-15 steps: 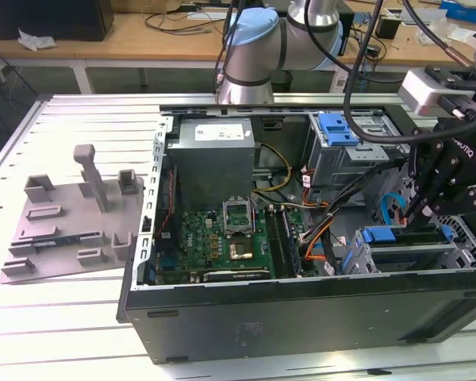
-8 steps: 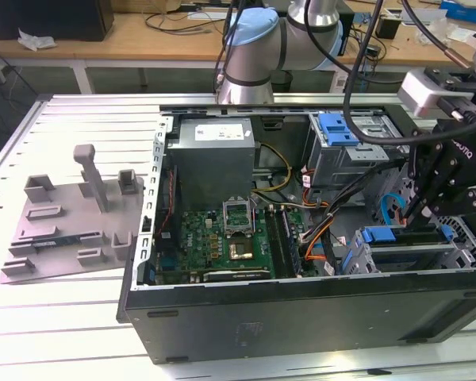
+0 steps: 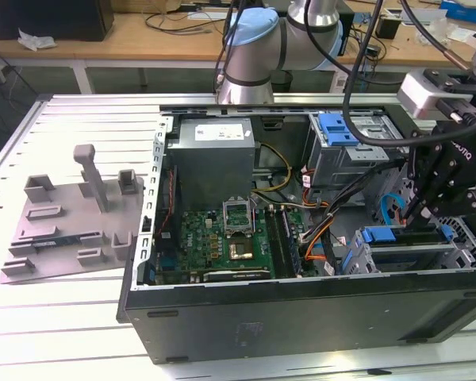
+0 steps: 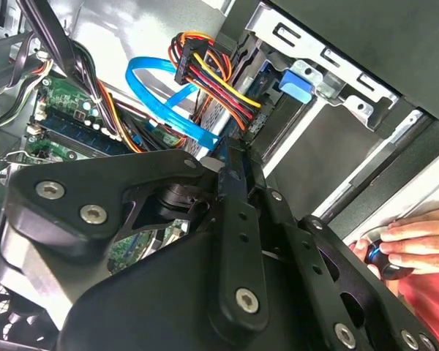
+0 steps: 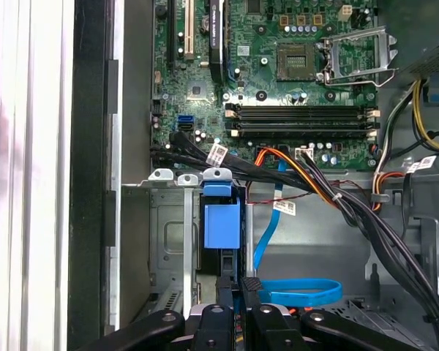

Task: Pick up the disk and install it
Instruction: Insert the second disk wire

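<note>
Entry: the disk [image 5: 221,219] is already sitting edge-up in a slot of the grey drive cage [image 5: 168,241], at the case corner on the exterior view's right. Its blue carrier tab is showing between the cage rails. The pickup is looking done, and the seating appears well advanced.

The tool [image 5: 238,287] is holding right at the disk's outer end, fingers closed on its edge.

Unclear:
- The tool's linkage is blocking the disk's near end in both wrist views, so I cannot tell whether it is fully latched.
- A blue data cable [image 5: 300,291] is lying loose beside the cage.
- A person's hand [image 4: 417,238] is resting at the frame edge, gripping a small dark object.
</note>
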`<state>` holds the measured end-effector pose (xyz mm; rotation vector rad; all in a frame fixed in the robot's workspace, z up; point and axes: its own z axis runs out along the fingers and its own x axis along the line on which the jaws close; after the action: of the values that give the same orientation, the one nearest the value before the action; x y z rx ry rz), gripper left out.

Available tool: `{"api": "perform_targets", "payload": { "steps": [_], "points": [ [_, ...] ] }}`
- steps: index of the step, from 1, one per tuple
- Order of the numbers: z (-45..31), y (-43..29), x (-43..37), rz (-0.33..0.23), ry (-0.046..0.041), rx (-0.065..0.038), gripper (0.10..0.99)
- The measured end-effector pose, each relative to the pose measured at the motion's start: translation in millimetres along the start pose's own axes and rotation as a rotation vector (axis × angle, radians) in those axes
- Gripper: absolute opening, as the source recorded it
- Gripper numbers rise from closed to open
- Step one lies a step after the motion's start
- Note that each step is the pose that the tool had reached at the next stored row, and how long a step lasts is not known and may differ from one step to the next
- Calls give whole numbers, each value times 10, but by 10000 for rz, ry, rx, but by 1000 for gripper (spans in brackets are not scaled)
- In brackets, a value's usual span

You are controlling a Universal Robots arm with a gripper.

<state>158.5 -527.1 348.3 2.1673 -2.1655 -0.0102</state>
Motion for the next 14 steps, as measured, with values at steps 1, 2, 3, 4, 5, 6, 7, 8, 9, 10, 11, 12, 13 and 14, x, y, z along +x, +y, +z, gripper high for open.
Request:
{"api": "perform_targets", "payload": {
  "steps": [1, 2, 3, 4, 5, 6, 7, 8, 9, 10, 11, 12, 13, 14],
  "points": [
    [2, 0, 0, -1, -1, 0, 161],
    [5, 0, 0, 0, -1, 0, 161],
    [7, -1, 0, 0, 0, 0, 161],
    [9, -1, 0, -1, 0, 0, 161],
    [12, -1, 0, 0, 0, 0, 161],
    [15, -1, -1, -1, 0, 0, 161],
    [19, -1, -1, -1, 0, 0, 161],
    [23, -2, -1, -1, 0, 0, 161],
    [25, -2, -1, -1, 0, 0, 161],
    [27, -2, -1, -1, 0, 0, 161],
    [31, -2, -1, 0, 0, 0, 161],
    [34, -2, -2, -1, -1, 0, 161],
    [36, -2, -2, -1, 0, 0, 161],
    [38, -3, -2, 0, 0, 1, 161]
  ]
}}
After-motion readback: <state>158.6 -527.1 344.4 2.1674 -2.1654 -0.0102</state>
